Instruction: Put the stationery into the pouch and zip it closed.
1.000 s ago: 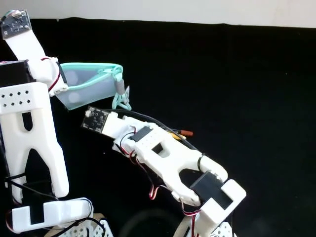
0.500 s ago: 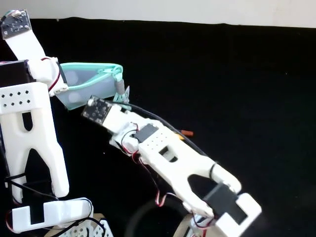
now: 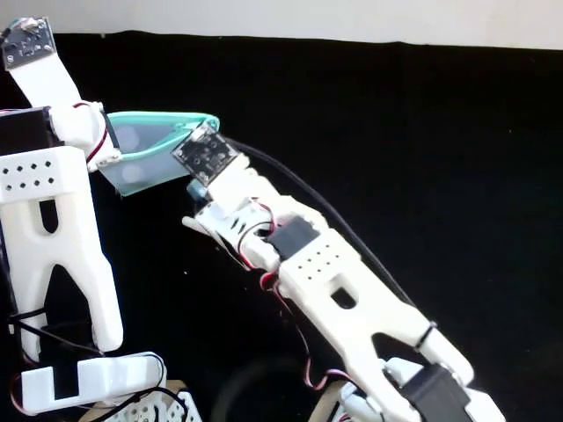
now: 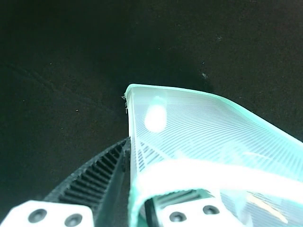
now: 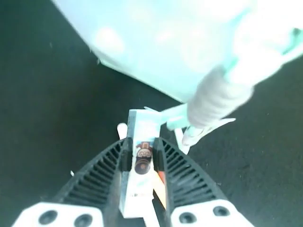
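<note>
The translucent mint pouch (image 3: 145, 149) hangs above the black table at the back left, and my left gripper (image 4: 142, 156) is shut on one end of it. In the left wrist view the pouch (image 4: 199, 127) shows striped walls and a mint rim. My right gripper (image 5: 141, 142) is shut on a single piece of stationery (image 5: 140, 163): a pale blue and white block with a dark printed figure. It sits just short of the pouch (image 5: 156, 38), beside the grey ribbed zip pull (image 5: 218, 97). In the high view the right wrist camera (image 3: 204, 154) covers the pouch's near end.
The left arm's white base (image 3: 53, 246) stands at the left edge. The right arm (image 3: 343, 290) stretches diagonally from the front right. The black table (image 3: 422, 176) lies bare to the right and the back.
The right arm has moved toward the back and to the right, bringing the held stationery to the pouch's end. The pouch and left arm have stayed still.
</note>
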Controlling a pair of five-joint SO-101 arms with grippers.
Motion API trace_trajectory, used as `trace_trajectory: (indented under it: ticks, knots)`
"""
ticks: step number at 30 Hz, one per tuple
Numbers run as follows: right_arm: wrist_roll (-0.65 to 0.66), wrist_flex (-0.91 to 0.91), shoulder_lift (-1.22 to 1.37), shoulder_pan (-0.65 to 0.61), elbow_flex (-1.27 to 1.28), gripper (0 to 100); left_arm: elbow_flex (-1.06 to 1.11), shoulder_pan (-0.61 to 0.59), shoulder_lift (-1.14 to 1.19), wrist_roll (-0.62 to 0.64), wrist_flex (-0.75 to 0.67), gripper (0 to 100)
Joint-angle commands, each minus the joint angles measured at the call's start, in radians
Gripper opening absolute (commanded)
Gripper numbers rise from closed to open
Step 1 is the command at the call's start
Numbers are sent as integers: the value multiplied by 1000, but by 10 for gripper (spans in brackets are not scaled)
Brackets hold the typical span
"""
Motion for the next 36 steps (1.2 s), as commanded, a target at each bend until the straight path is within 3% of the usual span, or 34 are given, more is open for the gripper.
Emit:
trace_trajectory:
  ticks: [1, 10, 15, 28, 36]
  knots:
    - [-60, 1, -91, 13, -31, 6, -5, 16, 16, 5, -14, 7]
    - [-176, 2, -117, 13, -193, 6, -12, 16, 12, 3, -14, 7]
    - [-172, 2, -117, -7, -254, 6, -12, 16, 15, 3, -12, 7]
    - [-169, 2, -113, -7, -113, 13, -13, 8, 8, 9, -40, 7]
    - [-169, 1, -102, -33, -30, 132, -13, -12, 8, 12, -121, 7]
